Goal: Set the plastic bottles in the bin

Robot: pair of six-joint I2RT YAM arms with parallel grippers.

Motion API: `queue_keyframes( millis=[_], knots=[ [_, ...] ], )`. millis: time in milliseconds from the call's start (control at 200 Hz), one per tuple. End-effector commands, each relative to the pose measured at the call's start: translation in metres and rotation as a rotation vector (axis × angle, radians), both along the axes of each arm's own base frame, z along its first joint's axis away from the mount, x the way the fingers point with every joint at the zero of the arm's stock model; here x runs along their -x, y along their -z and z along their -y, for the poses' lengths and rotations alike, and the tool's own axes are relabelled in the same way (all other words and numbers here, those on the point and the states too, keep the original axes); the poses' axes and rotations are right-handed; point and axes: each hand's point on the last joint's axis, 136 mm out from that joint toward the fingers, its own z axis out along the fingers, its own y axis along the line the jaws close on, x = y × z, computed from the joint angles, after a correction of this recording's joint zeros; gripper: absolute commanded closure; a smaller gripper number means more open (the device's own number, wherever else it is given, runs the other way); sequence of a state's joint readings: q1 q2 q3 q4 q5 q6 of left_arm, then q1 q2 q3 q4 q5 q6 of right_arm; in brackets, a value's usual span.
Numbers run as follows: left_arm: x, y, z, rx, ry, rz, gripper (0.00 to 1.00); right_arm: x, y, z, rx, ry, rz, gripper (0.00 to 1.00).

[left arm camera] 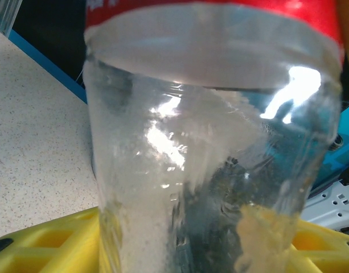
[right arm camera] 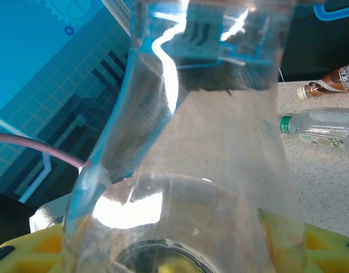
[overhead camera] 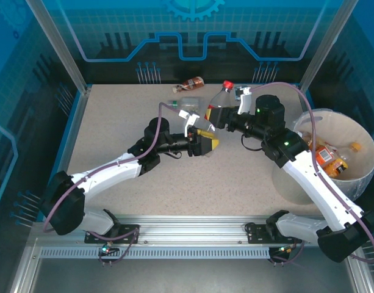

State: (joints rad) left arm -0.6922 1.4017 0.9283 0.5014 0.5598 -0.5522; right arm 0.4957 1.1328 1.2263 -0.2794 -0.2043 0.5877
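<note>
Over the table's middle: we see a clear red-labelled bottle [overhead camera: 222, 96] held up in the air.
Right gripper [overhead camera: 217, 116]: clenched on that bottle.
Left gripper [overhead camera: 207, 139]: yellow fingers [left arm camera: 43, 242] flank the bottle's base; we cannot tell if they press.
Bin [overhead camera: 333, 116]: at right, orange-labelled bottles [overhead camera: 330, 157] inside.
Far side: green-capped bottle [overhead camera: 187, 102] and brown bottle [overhead camera: 191, 82], both lying.

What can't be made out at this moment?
- Left wrist: the red-labelled bottle is so close that the bottom edge cuts off the left yellow fingers; whether they grip it is unclear.
- Right wrist: a clear bottle covers the right fingers.
- Top external: the right arm hides part of the bin; bottle count inside is unclear.
</note>
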Motion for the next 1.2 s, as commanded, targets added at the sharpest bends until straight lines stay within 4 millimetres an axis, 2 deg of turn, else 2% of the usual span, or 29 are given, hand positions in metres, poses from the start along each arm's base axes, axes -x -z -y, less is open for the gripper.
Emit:
queue_keyframes(
  millis=[0, 170, 260, 340, 715, 980, 1110, 1195],
  knots=[
    [0.006, 0.002, 0.005, -0.024, 0.035, -0.012, 0.39, -0.007, -0.013, 0.017, 0.028, 0.085, 0.049, 0.54],
    [-0.001, 0.004, 0.001, -0.060, -0.012, -0.017, 0.20, -0.005, -0.019, 0.041, 0.088, 0.187, 0.097, 0.58],
    [-0.005, 0.000, -0.001, -0.058, -0.048, -0.010, 0.07, 0.000, -0.023, 0.058, 0.137, 0.250, 0.126, 0.58],
    [-0.014, 0.001, -0.009, -0.067, -0.123, -0.005, 0.02, 0.007, -0.033, 0.076, 0.195, 0.308, 0.163, 0.59],
    [-0.055, 0.022, -0.049, -0.156, -0.465, -0.035, 0.01, 0.053, -0.087, 0.165, 0.359, 0.591, 0.319, 0.60],
    [-0.069, 0.037, -0.050, -0.230, -0.520, -0.100, 0.01, 0.090, -0.111, 0.232, 0.518, 0.856, 0.382, 0.60],
    [-0.075, 0.040, -0.049, -0.233, -0.543, -0.118, 0.01, 0.108, -0.117, 0.270, 0.633, 1.036, 0.379, 0.60],
    [-0.077, 0.041, -0.049, -0.228, -0.548, -0.119, 0.01, 0.116, -0.120, 0.286, 0.682, 1.112, 0.367, 0.60]
  ],
)
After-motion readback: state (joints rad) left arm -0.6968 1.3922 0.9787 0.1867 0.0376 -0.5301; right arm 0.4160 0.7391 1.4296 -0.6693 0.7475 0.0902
